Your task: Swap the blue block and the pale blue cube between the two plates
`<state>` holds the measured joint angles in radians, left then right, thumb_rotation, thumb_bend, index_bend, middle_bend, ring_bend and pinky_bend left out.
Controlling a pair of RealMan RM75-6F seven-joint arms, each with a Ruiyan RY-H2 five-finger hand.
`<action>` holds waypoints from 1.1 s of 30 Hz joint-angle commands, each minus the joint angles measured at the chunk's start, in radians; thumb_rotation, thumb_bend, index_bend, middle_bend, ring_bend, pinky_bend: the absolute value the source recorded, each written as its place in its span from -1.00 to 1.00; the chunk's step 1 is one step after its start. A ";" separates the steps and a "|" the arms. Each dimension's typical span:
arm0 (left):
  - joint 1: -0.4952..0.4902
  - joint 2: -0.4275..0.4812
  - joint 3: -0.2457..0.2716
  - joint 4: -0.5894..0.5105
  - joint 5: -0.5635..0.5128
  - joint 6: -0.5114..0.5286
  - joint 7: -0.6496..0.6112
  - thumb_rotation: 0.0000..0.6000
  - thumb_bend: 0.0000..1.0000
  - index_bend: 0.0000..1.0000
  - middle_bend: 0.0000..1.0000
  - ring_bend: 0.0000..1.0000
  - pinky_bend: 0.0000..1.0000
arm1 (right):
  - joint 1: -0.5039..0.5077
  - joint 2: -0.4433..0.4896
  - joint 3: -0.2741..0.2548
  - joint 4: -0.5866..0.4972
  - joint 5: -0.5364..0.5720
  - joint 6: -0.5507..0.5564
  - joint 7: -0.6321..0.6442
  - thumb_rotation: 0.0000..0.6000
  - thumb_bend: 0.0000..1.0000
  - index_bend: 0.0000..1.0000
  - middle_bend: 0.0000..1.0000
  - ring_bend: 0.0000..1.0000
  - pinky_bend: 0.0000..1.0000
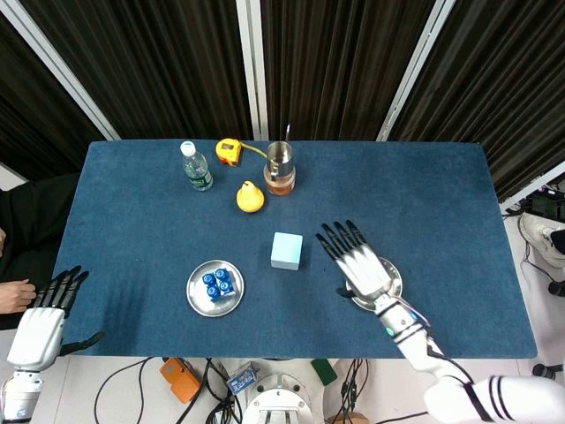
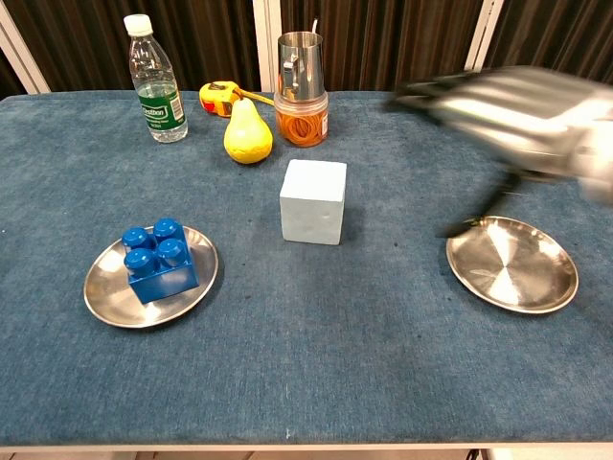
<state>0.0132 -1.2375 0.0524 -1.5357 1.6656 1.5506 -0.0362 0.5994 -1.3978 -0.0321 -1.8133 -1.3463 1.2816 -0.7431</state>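
With the right hand [image 1: 360, 268] spread and holding nothing over the empty plate [image 2: 512, 264], the pale blue cube [image 1: 287, 251] sits just to its left (far left hand [image 1: 44, 327] also open, empty).

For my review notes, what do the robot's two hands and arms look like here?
Both hands are silver-grey metal with black fingers: the right hand meets a white wrist with a small green light and black bands on a white arm. The left hand looks the same, with a pale grey back; its arm is barely visible.

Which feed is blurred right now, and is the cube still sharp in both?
Chest view: the right hand is smeared by motion blur; the pale blue cube is crisp. Head view: right hand and cube are both sharp.
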 commanded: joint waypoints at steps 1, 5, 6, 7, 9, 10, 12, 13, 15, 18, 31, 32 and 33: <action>-0.066 -0.064 -0.008 -0.027 0.033 -0.080 0.063 1.00 -0.94 -0.95 -1.00 -1.00 -0.65 | -0.335 0.198 -0.265 0.136 -0.306 0.391 0.302 0.76 -0.73 -1.00 -1.00 -1.00 -1.00; -0.116 -0.159 -0.020 -0.076 0.034 -0.148 0.087 1.00 -0.94 -0.95 -0.99 -0.98 -0.61 | -0.451 0.178 -0.269 0.293 -0.291 0.479 0.492 0.77 -0.74 -1.00 -1.00 -1.00 -1.00; -0.125 -0.178 -0.020 -0.086 0.032 -0.164 0.108 1.00 -0.94 -0.95 -0.98 -0.98 -0.61 | -0.463 0.177 -0.267 0.311 -0.287 0.478 0.507 0.77 -0.74 -1.00 -1.00 -1.00 -1.00; -0.136 -0.201 -0.021 -0.104 0.027 -0.186 0.145 1.00 -0.94 -0.95 -0.98 -0.98 -0.61 | -0.469 0.183 -0.267 0.325 -0.293 0.470 0.507 0.77 -0.74 -1.00 -1.00 -1.00 -1.00; -0.153 -0.232 -0.023 -0.137 0.018 -0.223 0.214 1.00 -0.93 -0.95 -0.98 -0.98 -0.61 | -0.474 0.188 -0.254 0.327 -0.303 0.470 0.511 0.77 -0.73 -1.00 -1.00 -1.00 -1.00; -0.165 -0.253 -0.026 -0.158 0.007 -0.249 0.263 1.00 -0.93 -0.95 -0.98 -0.98 -0.61 | -0.479 0.188 -0.242 0.323 -0.301 0.468 0.512 0.76 -0.73 -1.00 -1.00 -1.00 -1.00; -0.180 -0.284 -0.037 -0.182 -0.023 -0.285 0.335 1.00 -0.93 -0.95 -0.99 -0.98 -0.61 | -0.481 0.191 -0.233 0.317 -0.307 0.456 0.511 0.76 -0.73 -1.00 -1.00 -1.00 -1.00; -0.188 -0.301 -0.044 -0.191 -0.040 -0.303 0.367 1.00 -0.93 -0.95 -0.98 -0.98 -0.61 | -0.481 0.194 -0.230 0.315 -0.311 0.446 0.512 0.76 -0.74 -1.00 -1.00 -1.00 -1.00; -0.207 -0.345 -0.070 -0.201 -0.088 -0.335 0.448 1.00 -0.93 -0.95 -0.98 -0.97 -0.61 | -0.481 0.199 -0.222 0.309 -0.312 0.423 0.509 0.76 -0.73 -1.00 -1.00 -1.00 -1.00; -0.232 -0.403 -0.107 -0.198 -0.143 -0.356 0.514 1.00 -0.88 -0.95 -0.95 -0.91 -0.61 | -0.483 0.208 -0.212 0.298 -0.313 0.392 0.508 0.77 -0.74 -1.00 -1.00 -1.00 -1.00; -0.294 -0.499 -0.167 -0.142 -0.310 -0.376 0.627 1.00 -0.83 -0.86 -0.81 -0.75 -0.57 | -0.503 0.245 -0.173 0.286 -0.331 0.335 0.544 0.76 -0.74 -1.00 -1.00 -1.00 -1.00; -0.298 -0.503 -0.166 -0.134 -0.308 -0.369 0.633 1.00 -0.83 -0.85 -0.81 -0.75 -0.57 | -0.504 0.249 -0.172 0.284 -0.336 0.330 0.551 0.76 -0.74 -1.00 -1.00 -1.00 -1.00; -0.300 -0.507 -0.164 -0.127 -0.306 -0.364 0.636 1.00 -0.83 -0.83 -0.81 -0.75 -0.57 | -0.505 0.252 -0.170 0.284 -0.339 0.328 0.554 0.76 -0.73 -1.00 -1.00 -1.00 -1.00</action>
<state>-0.2826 -1.7391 -0.1126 -1.6694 1.3578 1.1807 0.5951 0.0957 -1.1485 -0.2040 -1.5283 -1.6825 1.6123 -0.1921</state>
